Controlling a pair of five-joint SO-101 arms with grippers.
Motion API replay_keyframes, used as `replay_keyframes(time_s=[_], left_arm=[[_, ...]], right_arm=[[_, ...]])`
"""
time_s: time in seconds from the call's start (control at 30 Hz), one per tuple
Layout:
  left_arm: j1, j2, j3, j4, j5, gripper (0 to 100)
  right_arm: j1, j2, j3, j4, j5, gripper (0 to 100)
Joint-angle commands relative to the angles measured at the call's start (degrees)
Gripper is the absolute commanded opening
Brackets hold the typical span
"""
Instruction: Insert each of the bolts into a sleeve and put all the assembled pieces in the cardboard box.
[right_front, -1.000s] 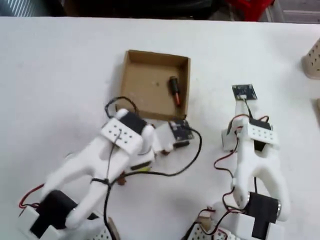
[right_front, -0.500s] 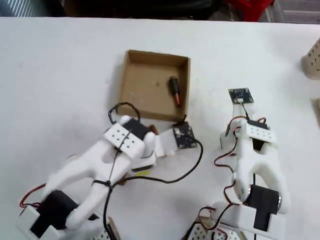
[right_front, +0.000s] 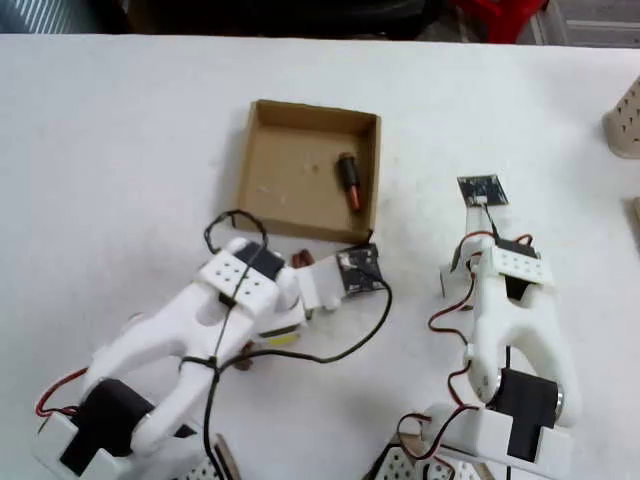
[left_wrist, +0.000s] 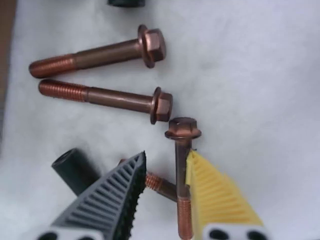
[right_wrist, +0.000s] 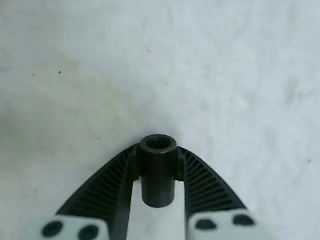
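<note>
Copper bolts (left_wrist: 100, 97), four, left gripper (left_wrist: 166, 155) spread astride one, right gripper (right_wrist: 157, 148) clamping one black sleeve (right_wrist: 157, 175).

Check your bolts (left_wrist: 100, 52): copper-toned metal, soft sheen, threads rough; sleeve (right_wrist: 157, 170): matt black, smooth; left gripper (left_wrist: 166, 159) fingers (left_wrist: 107, 200): ribbed matt plastic; cardboard box (right_front: 285, 175): matt brown paperboard; table (right_wrist: 225, 75): white, faintly grainy.

l gripper (left_wrist: 166, 155) spread w/ bolt (left_wrist: 183, 131) betw; sleeve (left_wrist: 72, 167) nearby.
</note>
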Motion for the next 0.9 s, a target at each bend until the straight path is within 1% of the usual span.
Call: replay_keyframes(time_s=[0.0,0.07,0.17,0.37,0.53,0.67,0.73,0.87], left_arm=[[-0.57,2.24,-0.62,-0.53,0.09,19],[-0.48,5.23,-2.37,-0.18,0.62,20],[-0.48,10.24,-7.12,3.16,0.79,20],[-0.48,18.15,-14.86,6.15,6.68,20],[-0.48,20.35,-17.05,6.95,9.49,20],[-0.48,20.35,-17.05,6.95,9.49,19],[0.04,20.35,-16.97,6.68,9.49,17],[3.21,20.62,-16.70,6.51,9.05,6]], right_arm=[[0.22,-0.13,-2.55,0.31,0.79,1.7],[0.31,-0.13,-2.55,0.31,0.79,1.7],[0.31,-0.13,-2.55,0.31,0.79,1.7],[0.40,-0.13,-2.55,0.31,0.79,1.7],[0.40,-0.13,-2.55,0.31,0.79,1.7],[0.40,-0.13,-2.55,0.22,0.79,1.7],[0.40,-0.13,-2.55,0.22,0.79,1.7],[0.40,-0.13,-2.55,0.13,0.79,1.7]])
